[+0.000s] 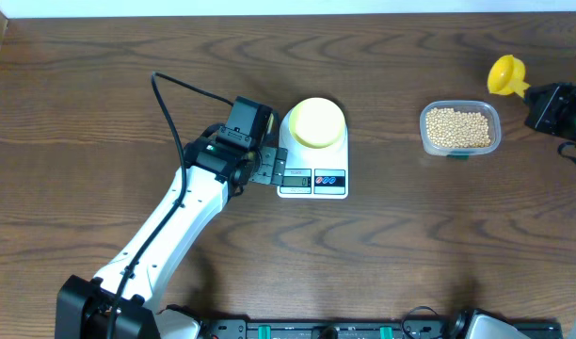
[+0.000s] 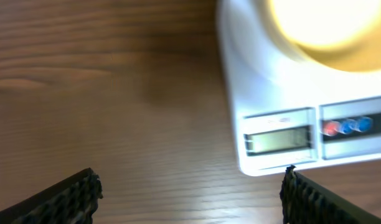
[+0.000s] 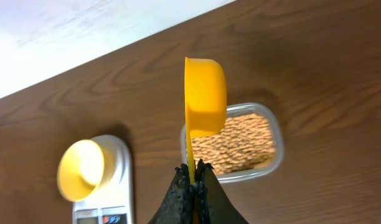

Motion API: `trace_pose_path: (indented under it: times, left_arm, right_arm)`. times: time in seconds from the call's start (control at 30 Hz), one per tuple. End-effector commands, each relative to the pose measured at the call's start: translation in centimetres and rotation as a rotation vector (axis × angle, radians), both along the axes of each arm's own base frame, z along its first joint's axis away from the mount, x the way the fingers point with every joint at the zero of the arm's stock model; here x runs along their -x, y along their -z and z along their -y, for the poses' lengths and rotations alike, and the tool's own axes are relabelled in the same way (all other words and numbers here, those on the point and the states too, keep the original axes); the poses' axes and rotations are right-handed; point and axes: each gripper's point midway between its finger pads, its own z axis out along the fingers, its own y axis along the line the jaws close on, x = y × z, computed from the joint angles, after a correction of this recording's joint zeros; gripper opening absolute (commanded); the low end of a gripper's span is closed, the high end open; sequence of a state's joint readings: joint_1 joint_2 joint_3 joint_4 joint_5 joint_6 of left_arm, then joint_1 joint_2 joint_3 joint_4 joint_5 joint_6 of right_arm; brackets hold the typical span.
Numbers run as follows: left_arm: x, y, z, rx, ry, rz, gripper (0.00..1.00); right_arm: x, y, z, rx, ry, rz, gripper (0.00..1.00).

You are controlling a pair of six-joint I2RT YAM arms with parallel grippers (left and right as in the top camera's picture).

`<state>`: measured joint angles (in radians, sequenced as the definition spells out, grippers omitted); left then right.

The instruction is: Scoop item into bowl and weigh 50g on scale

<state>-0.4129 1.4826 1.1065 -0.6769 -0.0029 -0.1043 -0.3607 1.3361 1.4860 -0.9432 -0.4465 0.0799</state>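
- The desk (image 1: 410, 245) is dark wood grain; 2 arms work over it, 1 at each side.
- The white scale (image 1: 312, 162) lies flat near the desk's middle, with its display and coloured buttons on the edge nearest the robot. The display cannot be read in any view.
- The pale yellow bowl (image 1: 316, 122) stands upright on the scale's platform, on the half away from the display. Its inside shows only plain yellow.
- The beans (image 1: 457, 127) lie in a clear plastic tub (image 1: 424, 132), which stands on the desk well to the right of the scale and apart from it. They fill the tub's floor in a dense layer.
- The left fingers (image 2: 69, 196) stand wide apart with nothing between them. They are low over the desk, just beside the scale's front left corner, by the display. In the left wrist view 1 fingertip overlaps the scale's front edge; contact cannot be told.
- The right fingers (image 3: 184, 193) are pressed together on the thin handle of the yellow scoop (image 3: 205, 96).
- The scoop is held at the far right of the desk, just beyond the tub's far right corner. In the right wrist view its cup stands straight out past the fingertips, seen side on.
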Motion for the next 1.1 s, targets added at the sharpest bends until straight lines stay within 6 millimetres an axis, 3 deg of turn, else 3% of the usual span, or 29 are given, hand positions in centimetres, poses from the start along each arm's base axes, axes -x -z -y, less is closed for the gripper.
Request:
trace_pose_path:
  times: [0.0, 0.1, 0.23, 0.4, 0.53, 0.67, 0.9, 1.07]
  left_arm:
    - [2.1, -0.8, 4.1, 0.228, 0.128, -0.090, 0.94]
    - [4.1, -1.8, 7.1, 0.376, 0.305, -0.138, 0.94]
    - [4.8, -2.3, 8.0, 0.439, 0.345, -0.162, 0.94]
    - [4.6, -2.2, 7.7, 0.419, 0.328, -0.156, 0.94]
    - [2.9, -1.1, 5.4, 0.302, 0.158, -0.128, 0.94]
    - [2.3, -0.7, 4.2, 0.209, 0.123, -0.090, 0.94]
    - [3.5, -0.4, 5.4, 0.173, 0.182, -0.100, 0.94]
    - [4.7, 0.1, 5.0, 0.165, 0.140, -0.159, 0.94]
  right_arm:
    - [0.2, -0.7, -1.3, -0.080, -0.036, 0.013, 0.01]
    - [0.4, -0.5, -1.4, -0.131, 0.005, -0.013, 0.01]
    - [0.5, -0.4, -1.4, -0.156, 0.026, -0.027, 0.01]
    - [0.2, -0.3, -0.4, -0.113, 0.065, -0.022, 0.01]
    - [0.3, 0.0, 0.4, -0.079, 0.102, -0.034, 0.01]
    - [0.6, 0.4, 0.5, -0.075, 0.109, -0.057, 0.01]
    - [1.9, 1.7, -0.2, -0.069, 0.077, -0.127, 0.01]
    - [2.1, 1.8, -0.3, -0.074, 0.077, -0.138, 0.01]
